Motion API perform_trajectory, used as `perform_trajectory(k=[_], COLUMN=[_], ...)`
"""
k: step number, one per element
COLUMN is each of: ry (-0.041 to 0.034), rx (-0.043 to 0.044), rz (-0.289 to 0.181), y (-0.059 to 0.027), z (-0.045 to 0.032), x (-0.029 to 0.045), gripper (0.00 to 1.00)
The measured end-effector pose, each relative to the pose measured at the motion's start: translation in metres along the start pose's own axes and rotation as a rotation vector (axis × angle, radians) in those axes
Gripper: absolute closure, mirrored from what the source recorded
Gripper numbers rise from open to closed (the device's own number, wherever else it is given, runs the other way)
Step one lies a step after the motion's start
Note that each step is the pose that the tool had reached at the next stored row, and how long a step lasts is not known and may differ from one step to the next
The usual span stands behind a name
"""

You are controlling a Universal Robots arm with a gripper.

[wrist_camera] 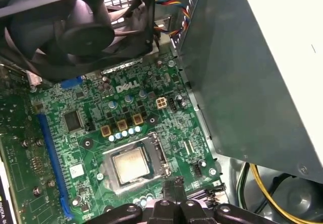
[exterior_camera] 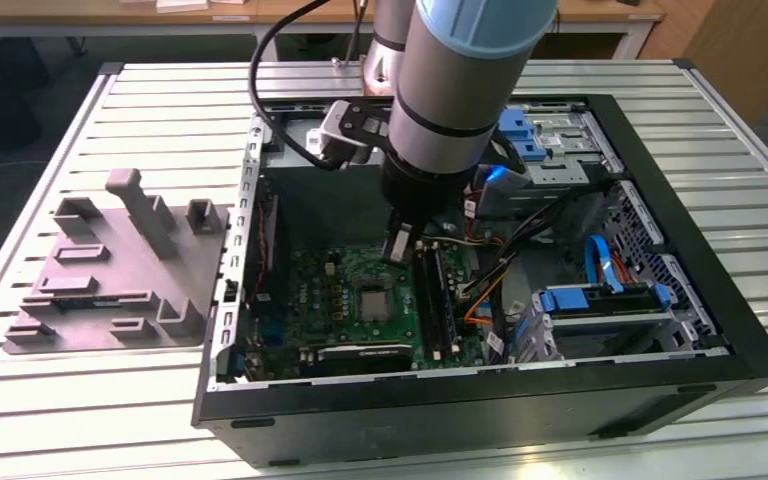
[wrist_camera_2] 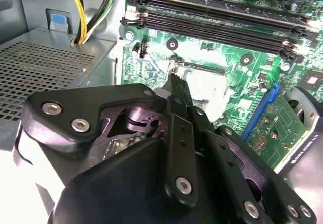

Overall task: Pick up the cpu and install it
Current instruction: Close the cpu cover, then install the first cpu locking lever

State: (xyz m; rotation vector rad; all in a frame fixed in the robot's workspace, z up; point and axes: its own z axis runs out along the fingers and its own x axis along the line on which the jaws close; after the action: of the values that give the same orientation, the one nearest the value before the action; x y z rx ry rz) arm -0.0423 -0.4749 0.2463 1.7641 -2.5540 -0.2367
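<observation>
A black, open-sided computer case (exterior_camera: pixel 704 330) is laid flat on a ribbed metal table (exterior_camera: pixel 157 100), with the arm (exterior_camera: pixel 458 80) reaching down into it. Inside, a green motherboard (wrist_camera: pixel 151 108) is seen, glossy and densely studded with small components; beside it a large grey metal box (wrist_camera: pixel 252 67) and a black fan (wrist_camera: pixel 86 27) are mounted. On the table, at the exterior view's left, a grey moulded fixture (exterior_camera: pixel 117 270) is placed.

The cpu (wrist_camera: pixel 130 164), a flat square chip with a dull silvery top, is seated within the metal-framed socket (wrist_camera: pixel 160 156) on the board. The gripper (wrist_camera: pixel 172 189) is held just beside the socket edge, its slim black fingers drawn together with nothing between them.

The risks are judged as follows: should the chip sit slightly skewed in the socket, the fine contacts beneath could be bent by any downward pressure; the narrow finger tips, being so close to the frame, could scrape the board or knock a neighbouring capacitor (wrist_camera: pixel 121 124) if the arm drifted sideways.
</observation>
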Motion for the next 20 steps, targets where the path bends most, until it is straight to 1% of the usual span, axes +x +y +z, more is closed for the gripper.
perform_trajectory(k=[3,8,11,13,20], ry=[0.0002,0.0005,0.0005,0.0006,0.0009], rx=[0.0000,0.0005,0.0022,0.0024,0.0023], rz=[-0.001,-0.006,-0.011,-0.013,-0.014], y=[-0.0009,-0.0027,-0.0004,0.0011,0.0012], z=[-0.0003,-0.0011,-0.0010,-0.0009,-0.0009], x=[0.0025,0.0118,0.0161,0.0169,0.0171], gripper=[0.89,0.89,0.89,0.89,0.89])
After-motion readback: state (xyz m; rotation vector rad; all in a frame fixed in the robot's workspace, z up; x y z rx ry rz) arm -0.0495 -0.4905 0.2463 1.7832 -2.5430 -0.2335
